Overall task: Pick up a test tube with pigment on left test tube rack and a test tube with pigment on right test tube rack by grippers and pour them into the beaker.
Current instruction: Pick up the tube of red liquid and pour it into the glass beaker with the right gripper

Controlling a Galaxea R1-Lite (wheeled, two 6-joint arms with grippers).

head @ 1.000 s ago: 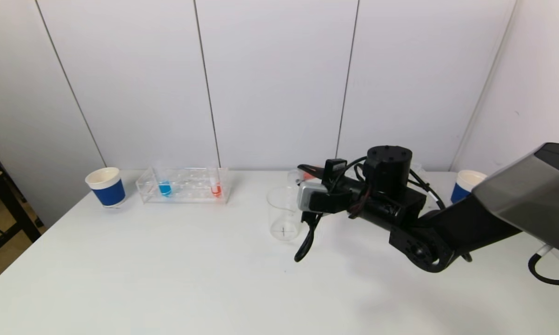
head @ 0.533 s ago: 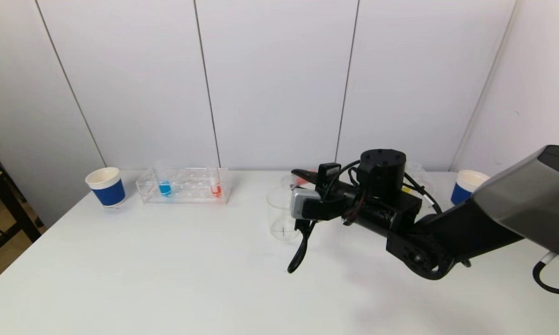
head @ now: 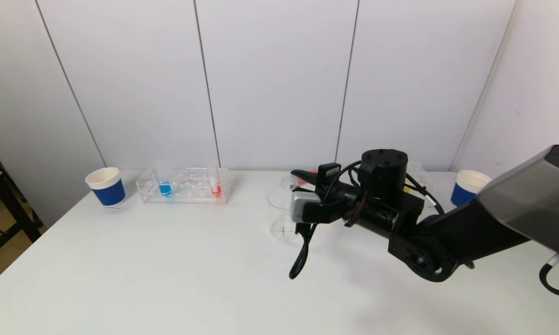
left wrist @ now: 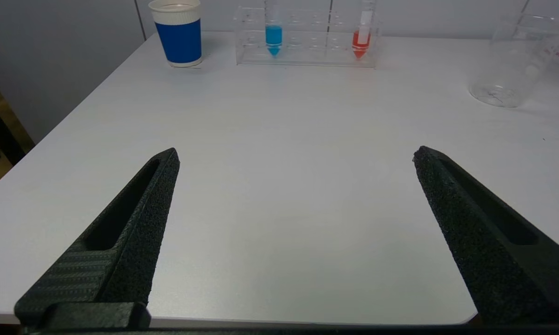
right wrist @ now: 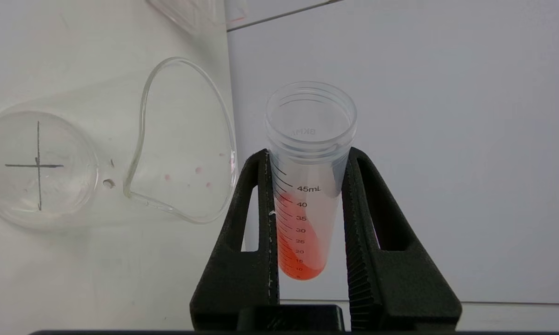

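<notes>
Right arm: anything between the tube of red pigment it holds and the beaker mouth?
Nothing visible. The right tool is shut on the clear plastic test tube with red pigment, tipped beside the open rim of the clear glass beaker. The gap between them is empty. The left tool sits open, far off.

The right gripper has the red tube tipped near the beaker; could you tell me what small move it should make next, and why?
Probably shift the tube's mouth over the beaker's rim, then tilt further. The right gripper is shut on the test tube, whose red pigment is still inside; its mouth sits beside the beaker, not over the opening. The left gripper hangs open, away from the work.
</notes>
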